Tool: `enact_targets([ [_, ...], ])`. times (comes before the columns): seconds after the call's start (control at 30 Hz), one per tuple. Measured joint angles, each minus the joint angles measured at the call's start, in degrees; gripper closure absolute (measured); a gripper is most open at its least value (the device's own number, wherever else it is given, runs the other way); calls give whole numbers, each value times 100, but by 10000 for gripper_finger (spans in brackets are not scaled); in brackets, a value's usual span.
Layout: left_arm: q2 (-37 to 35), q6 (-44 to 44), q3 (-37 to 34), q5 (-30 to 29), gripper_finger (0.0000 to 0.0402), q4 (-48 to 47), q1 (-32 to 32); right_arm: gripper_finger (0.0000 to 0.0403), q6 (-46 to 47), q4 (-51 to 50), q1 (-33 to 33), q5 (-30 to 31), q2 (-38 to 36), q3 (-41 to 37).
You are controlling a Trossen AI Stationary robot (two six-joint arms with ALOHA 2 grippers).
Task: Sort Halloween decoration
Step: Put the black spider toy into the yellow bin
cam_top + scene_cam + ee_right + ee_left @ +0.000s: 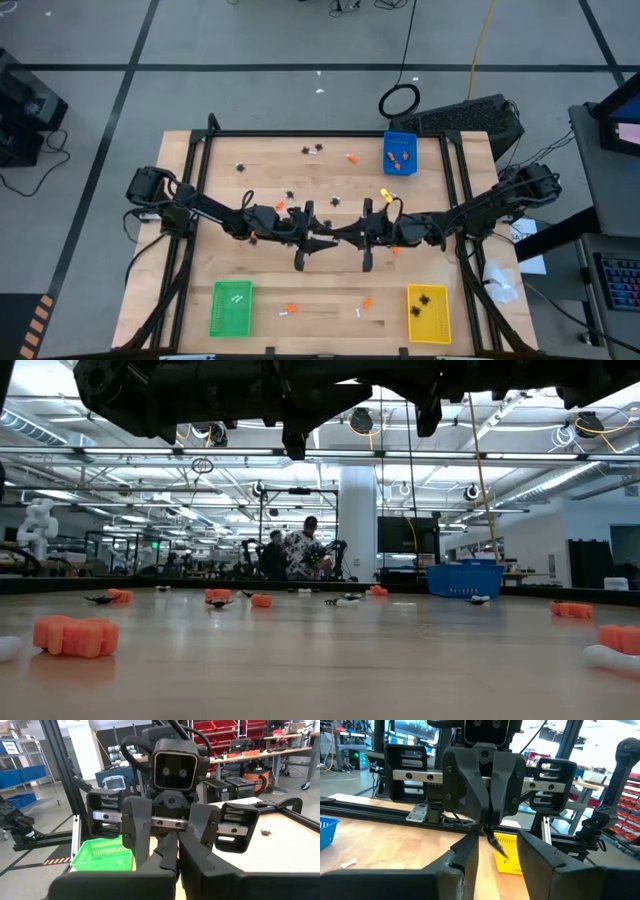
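Jaws of the right gripper (487, 827) pinch shut on a tiny black spider-like plastic trinket (495, 844). The left gripper (322, 238) stands open around it, probably a handover towards the yellow rectangular tray (445, 318).

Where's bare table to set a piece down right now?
Free: the left strip between the green tray and the black spider, and the wood to the right of the blue tray. Crowded: mid-table, where left hand meets right hand.
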Motion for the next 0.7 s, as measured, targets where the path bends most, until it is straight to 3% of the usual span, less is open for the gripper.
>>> enact_targets([
  [0.13, 0, 4, 0, 0, 293, -47, 1, 402, -2, -43, 0, -8, -34, 0],
  [0.4, 0, 2, 0, -55, 394, -154, 2, 402, -134, 36, 2, -8, -110, 0],
  [0.7, 0, 4, 0, -212, 400, -147, 1, 402, -170, 37, 0, -14, -136, 0],
])
